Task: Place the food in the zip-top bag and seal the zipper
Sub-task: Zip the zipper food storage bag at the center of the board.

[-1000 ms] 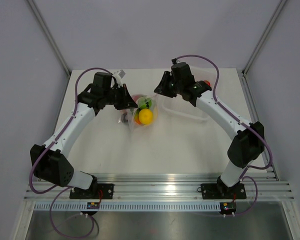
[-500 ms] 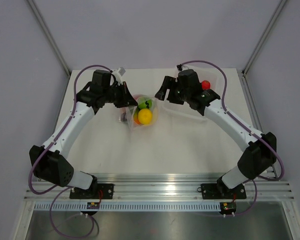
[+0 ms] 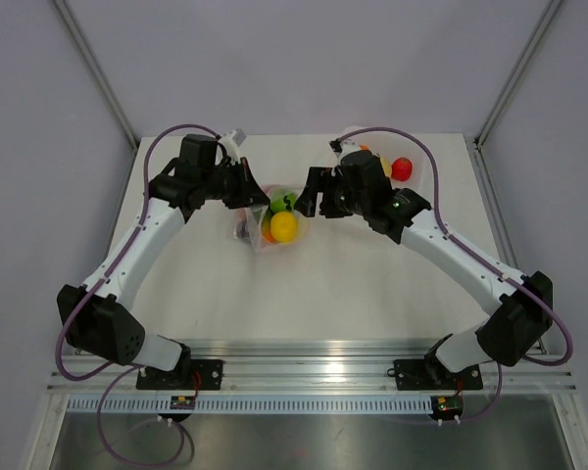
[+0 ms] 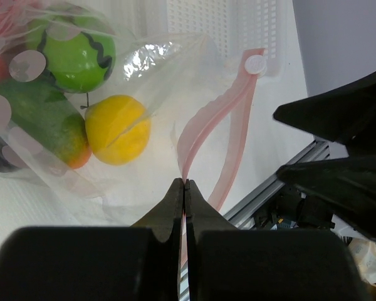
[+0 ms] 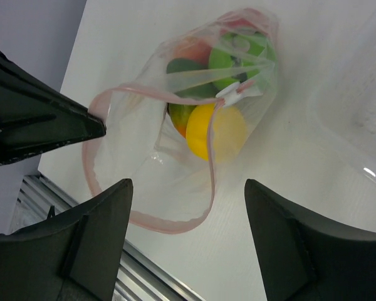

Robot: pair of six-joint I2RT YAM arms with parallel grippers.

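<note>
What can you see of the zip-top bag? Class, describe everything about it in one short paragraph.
The zip-top bag is clear, crinkly plastic with pale pink dots. It lies on the white table. Its mouth gapes open, and the pink zipper forms an unsealed loop. Inside lie a yellow toy fruit, a green one and several more. The left hand is shut on the zipper strip, pinching one end of it.

Robot lab test cell, not a home. Plain grey panels (image 3: 304,59) on metal struts (image 3: 93,69) across top of frame, white tabletop (image 3: 304,294) mid-frame, slotted aluminium rail (image 3: 314,370) with bolted arm bases (image 3: 181,375) along bottom, exposed purple cabling (image 3: 179,128) upper left.
</note>
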